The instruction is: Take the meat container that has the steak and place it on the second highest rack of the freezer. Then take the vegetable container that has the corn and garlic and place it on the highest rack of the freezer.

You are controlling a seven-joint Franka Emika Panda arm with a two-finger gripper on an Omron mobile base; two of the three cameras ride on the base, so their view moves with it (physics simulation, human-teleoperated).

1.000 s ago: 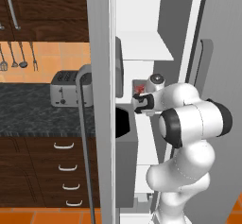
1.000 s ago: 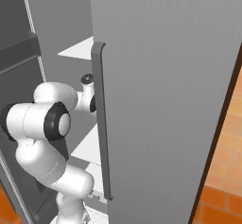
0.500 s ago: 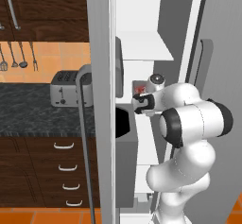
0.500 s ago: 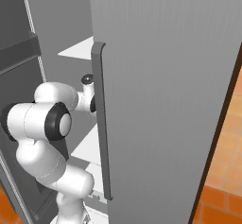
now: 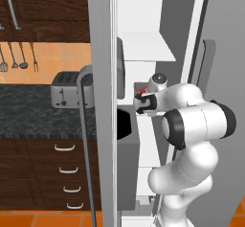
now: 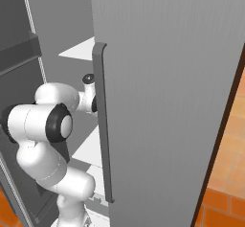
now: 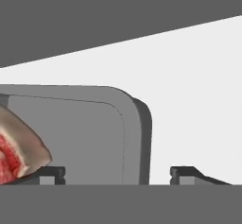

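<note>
Steak: red with white streaks and a pale rim; lies in a grey tray at the lower left of the hand view.
Tray: rounded corner and raised rim; sits flat on a white shelf. In the left base view a red patch shows just ahead of the hand on a shelf inside the freezer; which rack of the stack it is cannot be told for certain.
Jaws: the gripper stands wide apart. One dark fingertip is over the tray next to the steak, the other is outside the rim over the bare shelf. The tray rim lies between them; nothing is clamped, and contact cannot be confirmed.
Arm: the white arm reaches into the freezer past its open left door.
Obstructions: the closed grey door with its long handle hides the hand in the right base view.
Surroundings: a toaster on the dark tabletop; utensils hang on the wall above; wooden drawers below.
</note>
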